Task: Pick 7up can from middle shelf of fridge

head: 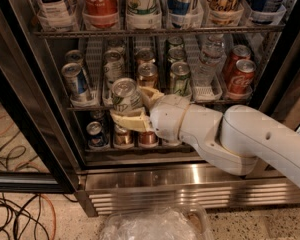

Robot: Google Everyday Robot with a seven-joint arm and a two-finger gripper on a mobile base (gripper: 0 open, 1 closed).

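Observation:
My gripper [132,106] is shut on the 7up can [124,96], a pale silvery can with green print and a silver top. It holds the can tilted, just in front of the middle shelf [90,105] of the fridge [155,176]. One cream finger [130,120] lies under the can and the other [149,94] at its right. The white arm [250,139] reaches in from the lower right. Rows of short cans stand on the wire rack behind.
Behind on the middle shelf stand a blue can [76,81], a green-labelled can [180,78], a clear bottle [209,59] and red Coca-Cola cans [241,76]. Drink cans fill the top rack [155,31]. Cables [15,209] lie on the floor at left. A plastic-lined bin [155,226] is below.

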